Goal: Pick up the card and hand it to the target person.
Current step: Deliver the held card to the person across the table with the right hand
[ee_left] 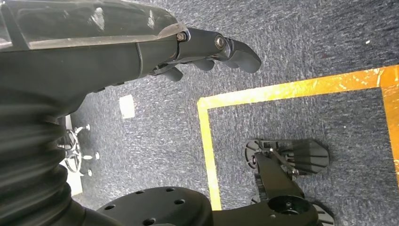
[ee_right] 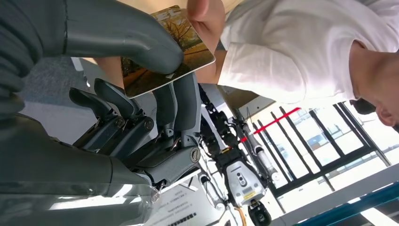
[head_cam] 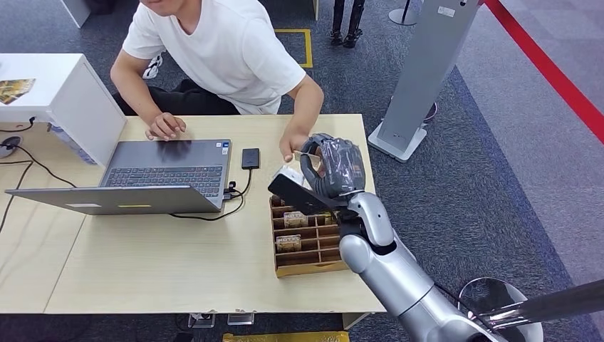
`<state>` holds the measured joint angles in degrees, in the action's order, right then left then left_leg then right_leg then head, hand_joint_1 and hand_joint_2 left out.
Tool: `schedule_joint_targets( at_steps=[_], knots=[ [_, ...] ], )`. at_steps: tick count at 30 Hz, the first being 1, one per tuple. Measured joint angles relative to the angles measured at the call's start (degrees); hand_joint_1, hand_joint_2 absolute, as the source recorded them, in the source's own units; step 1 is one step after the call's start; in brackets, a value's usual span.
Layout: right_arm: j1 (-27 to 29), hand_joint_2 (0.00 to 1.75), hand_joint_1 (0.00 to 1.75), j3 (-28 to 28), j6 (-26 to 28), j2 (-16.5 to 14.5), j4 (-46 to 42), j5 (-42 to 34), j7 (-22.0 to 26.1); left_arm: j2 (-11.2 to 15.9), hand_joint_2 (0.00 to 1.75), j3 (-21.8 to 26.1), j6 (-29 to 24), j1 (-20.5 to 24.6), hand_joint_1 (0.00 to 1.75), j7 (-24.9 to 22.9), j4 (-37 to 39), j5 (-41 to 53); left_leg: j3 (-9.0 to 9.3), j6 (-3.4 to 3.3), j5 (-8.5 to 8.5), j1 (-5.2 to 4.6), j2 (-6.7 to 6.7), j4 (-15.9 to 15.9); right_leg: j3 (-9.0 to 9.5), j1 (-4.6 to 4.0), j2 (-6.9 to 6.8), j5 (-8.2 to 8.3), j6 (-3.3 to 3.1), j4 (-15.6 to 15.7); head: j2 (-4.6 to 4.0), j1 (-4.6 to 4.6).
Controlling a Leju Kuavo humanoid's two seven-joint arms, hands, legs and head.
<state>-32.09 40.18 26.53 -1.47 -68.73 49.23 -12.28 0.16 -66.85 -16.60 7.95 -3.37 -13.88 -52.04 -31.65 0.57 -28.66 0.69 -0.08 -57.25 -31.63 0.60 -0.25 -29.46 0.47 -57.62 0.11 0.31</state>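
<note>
Reaching up over the table (head_cam: 142,271), the right hand (head_cam: 335,167) is raised above a wooden tray (head_cam: 308,267) of small compartments, some of which hold small packs. A card (ee_right: 181,49) printed with a yellow autumn-tree picture is pinched between the thumb (ee_right: 127,35) and the darker fingers (ee_right: 181,101) of that hand; in the head view the card (head_cam: 306,152) is seen only as a thin pale edge at the fingertips. The far edge of the card is touched by the person's hand (ee_right: 207,16), seen in the head view (head_cam: 292,148) just beside the robot's fingers. No writing on the card can be read.

The left hand (ee_left: 214,49) is seen hanging over grey carpet (ee_left: 291,52) marked with a yellow taped line (ee_left: 282,89); its fingers are loosely curled and apart, and nothing is held in them.

Farther along the table an open laptop (head_cam: 153,174) is placed, with a small blue sticker on its palm rest that is too small to read. A black device (head_cam: 250,158) is joined to the laptop by a cable. The person's other hand (head_cam: 165,127) is rested on the table beside the laptop. A white shirt (head_cam: 221,50) is worn by the person. At the far left a white box (head_cam: 64,92) is seen, and to the right a grey stand (head_cam: 420,78) and a red barrier belt (head_cam: 548,68).
</note>
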Motion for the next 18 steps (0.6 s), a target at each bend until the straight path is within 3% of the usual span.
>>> schedule_joint_targets(
  at_steps=[5,9,14,18],
  knots=[
    [-2.55,1.75,1.75,0.26,0.33,-1.22,3.37,1.15,-1.13,-0.12,1.75,-0.1,0.18,0.27,0.0,-0.04,0.0,0.04,0.0,0.0,0.0,0.0,0.0,0.0,0.0,0.0,0.0,0.0,0.0,0.0,0.0,-0.03],
    [-3.83,1.75,0.0,0.55,0.47,-2.23,5.78,1.1,-1.12,-0.2,0.0,-0.1,1.03,0.47,0.0,0.25,0.0,0.05,0.0,0.0,0.0,0.0,0.0,0.0,0.0,0.0,0.0,0.0,0.0,0.0,0.0,-0.04],
    [-4.62,1.75,0.0,1.09,1.32,-3.27,8.49,-0.46,-0.55,-0.21,0.0,-0.26,2.07,0.56,0.0,0.81,0.03,0.17,-0.01,0.0,0.0,0.0,0.0,0.0,0.0,0.0,0.0,0.0,0.0,0.0,0.0,0.0],
    [-4.73,1.75,0.0,1.45,2.09,-3.52,9.84,-1.39,-0.27,-0.21,1.75,-0.28,1.06,0.52,0.0,0.9,0.15,-0.11,0.0,0.0,0.0,0.0,0.0,0.0,-0.01,0.0,0.0,0.0,0.0,0.0,0.0,0.0]
  ],
)
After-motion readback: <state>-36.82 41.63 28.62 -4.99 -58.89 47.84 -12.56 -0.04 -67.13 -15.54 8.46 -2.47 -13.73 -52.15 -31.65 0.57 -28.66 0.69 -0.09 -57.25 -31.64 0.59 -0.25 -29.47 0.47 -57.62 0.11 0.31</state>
